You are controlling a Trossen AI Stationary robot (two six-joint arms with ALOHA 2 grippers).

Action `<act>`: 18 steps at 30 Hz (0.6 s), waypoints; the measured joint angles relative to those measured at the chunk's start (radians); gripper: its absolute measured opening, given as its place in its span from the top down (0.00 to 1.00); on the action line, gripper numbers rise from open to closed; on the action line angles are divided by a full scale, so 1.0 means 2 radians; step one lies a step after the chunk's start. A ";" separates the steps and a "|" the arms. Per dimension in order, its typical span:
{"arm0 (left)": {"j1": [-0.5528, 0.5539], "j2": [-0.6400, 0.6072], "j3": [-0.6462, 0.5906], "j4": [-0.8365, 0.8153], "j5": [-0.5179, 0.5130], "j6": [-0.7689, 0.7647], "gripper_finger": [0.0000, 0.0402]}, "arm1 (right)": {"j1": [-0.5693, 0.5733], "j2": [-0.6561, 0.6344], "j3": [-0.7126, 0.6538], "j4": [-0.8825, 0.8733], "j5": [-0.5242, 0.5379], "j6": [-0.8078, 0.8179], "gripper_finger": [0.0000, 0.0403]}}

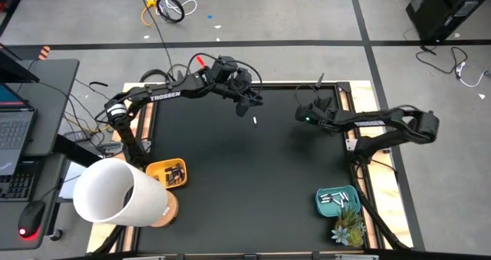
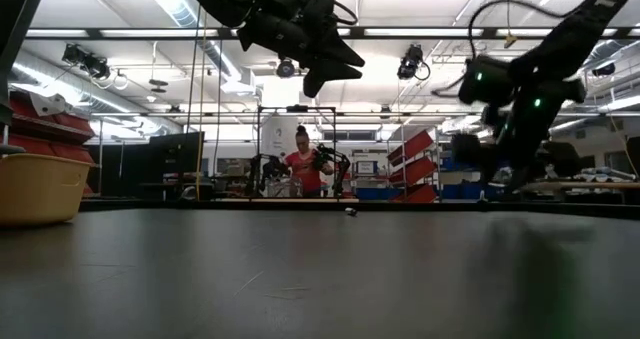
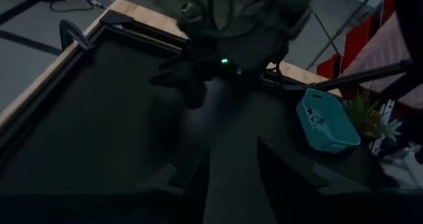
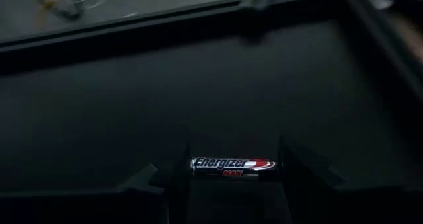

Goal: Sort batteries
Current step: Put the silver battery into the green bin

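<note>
1. The left arm reaches from the table's left edge toward the far middle, bent at the elbow, and the left gripper (image 1: 247, 99) hangs above the black mat (image 1: 230, 176) near its far edge; in the low view it is lifted well clear of the surface

2. In the left wrist view its fingers (image 3: 284, 164) stand spread apart with bare mat between them

3. The right arm folds in from the right edge, and the right gripper (image 1: 305, 114) is low over the far right part of the mat, apart from the left one

4. The right gripper pinches a battery (image 4: 232, 164) crosswise between its two fingers, its printed label showing

5. One loose battery (image 1: 255, 121) lies on the mat just below the left gripper, between the two grippers; the low view shows it alone at the far side

6. More batteries lie in the yellow bowl (image 1: 156, 170) at the near left and in the teal tray (image 1: 321, 206) at the near right, beside a small plant (image 1: 349, 228)

7. The middle and near mat lie open; a wooden border (image 1: 367, 168) frames the right side
</note>
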 joint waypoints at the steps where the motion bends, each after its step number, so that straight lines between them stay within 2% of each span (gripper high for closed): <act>1: 0.000 0.000 0.000 0.000 0.000 -0.006 0.65 | 0.006 -0.016 0.000 -0.003 -0.011 -0.007 0.56; 9: -0.001 0.000 0.000 0.002 0.000 -0.056 0.65 | 0.053 -0.151 0.001 -0.065 -0.120 -0.031 0.56; 13: -0.004 0.000 0.000 0.013 0.000 -0.083 0.65 | 0.083 -0.209 0.029 -0.146 -0.166 -0.049 0.56; 18: -0.013 0.000 0.015 0.017 0.001 -0.101 0.65 | 0.114 -0.248 0.101 -0.293 -0.256 -0.109 0.56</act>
